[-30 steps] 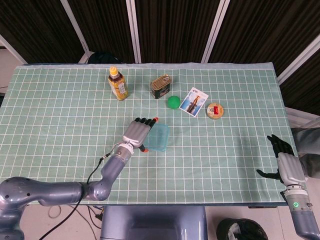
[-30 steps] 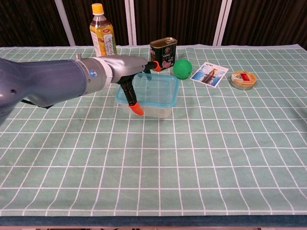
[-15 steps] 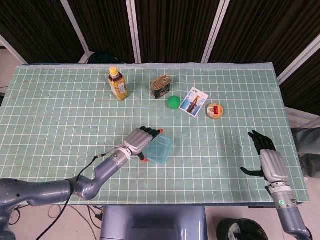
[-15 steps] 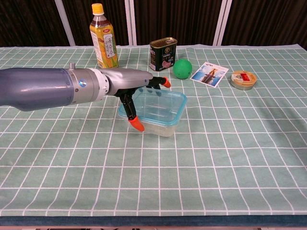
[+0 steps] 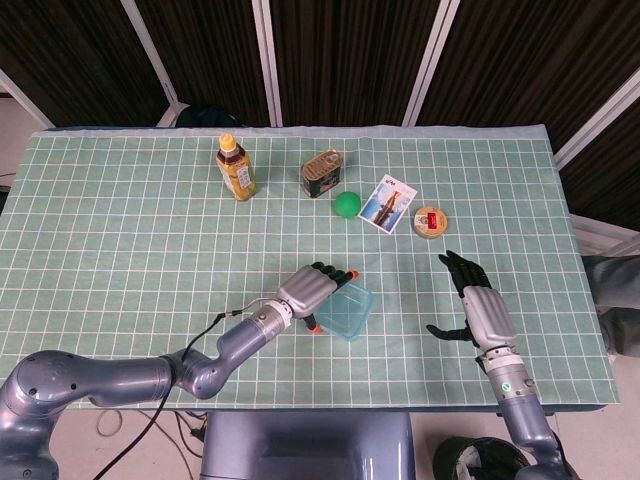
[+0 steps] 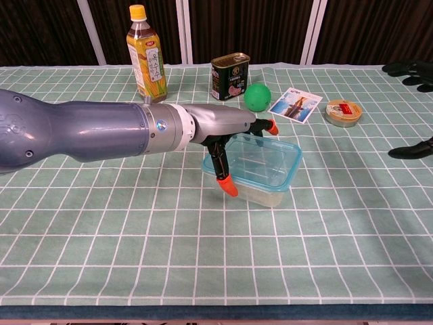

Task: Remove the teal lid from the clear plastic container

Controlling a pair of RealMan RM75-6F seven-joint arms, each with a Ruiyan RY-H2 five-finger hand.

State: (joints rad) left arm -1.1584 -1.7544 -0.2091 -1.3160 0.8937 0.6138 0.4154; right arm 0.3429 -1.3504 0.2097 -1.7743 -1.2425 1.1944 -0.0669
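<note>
Green checked cloth covers the tabletop. Near its middle sits the clear plastic container, teal lid still on. It looks light, thin and slippery, so I judge the lid's rim corner the best hold. My left hand straddles the container's left side, gripping it. My right hand hovers nearby, fingers spread, empty.

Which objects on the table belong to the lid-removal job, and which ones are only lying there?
Job: teal lid on clear plastic container; left robot hand; right robot hand.

Lying about: yellow tea bottle, metal can, green ball, picture card, round tin.
</note>
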